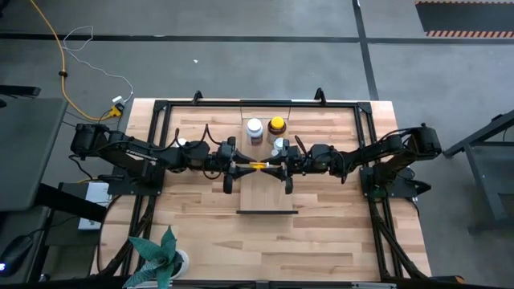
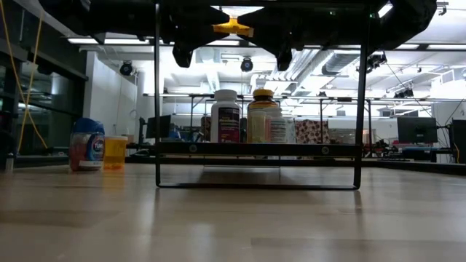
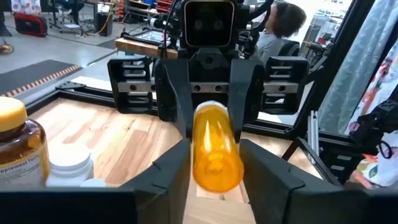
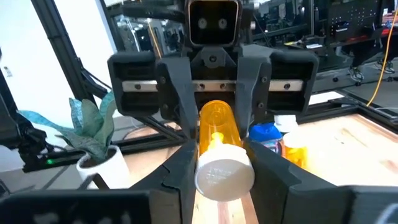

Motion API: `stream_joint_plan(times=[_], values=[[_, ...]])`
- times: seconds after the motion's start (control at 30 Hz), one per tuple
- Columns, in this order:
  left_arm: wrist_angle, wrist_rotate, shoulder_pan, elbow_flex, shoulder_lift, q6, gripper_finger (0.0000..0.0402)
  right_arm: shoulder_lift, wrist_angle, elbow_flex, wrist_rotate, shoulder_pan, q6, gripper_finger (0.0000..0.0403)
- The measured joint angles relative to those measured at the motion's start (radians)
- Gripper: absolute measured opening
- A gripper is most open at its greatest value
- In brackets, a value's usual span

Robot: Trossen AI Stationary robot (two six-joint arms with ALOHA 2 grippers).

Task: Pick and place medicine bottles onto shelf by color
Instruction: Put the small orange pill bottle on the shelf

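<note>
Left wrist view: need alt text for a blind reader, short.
A small orange translucent pill bottle is held lengthwise in mid-air between two dark grippers, the left gripper near the camera and the right gripper facing it, above a light wooden table. Beside them stand an amber bottle with a yellow cap and a white bottle cap.

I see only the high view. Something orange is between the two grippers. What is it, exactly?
Observer: An orange bottle lying sideways; its white cap is at the right gripper, which is shut on it.
Operator: Does it touch the shelf?
Observer: No. The low view shows it in the air, high above the shelf.
Operator: Is it over the two standing bottles?
Observer: No, in front of the white bottle and amber bottle.
</note>
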Motion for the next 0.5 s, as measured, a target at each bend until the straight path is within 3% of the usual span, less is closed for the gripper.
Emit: stream_joint_plan(times=[0.3, 0.5], values=[[-0.035, 0.028, 0.0, -0.001, -0.023, 0.002, 0.0191, -0.043, -0.097, -0.001, 0.008, -0.002, -0.015, 0.0104], [-0.109, 0.073, 0.0, -0.001, -0.122, -0.005, 0.0204, -0.156, -0.368, 0.008, 0.024, 0.005, 0.017, 0.0104]])
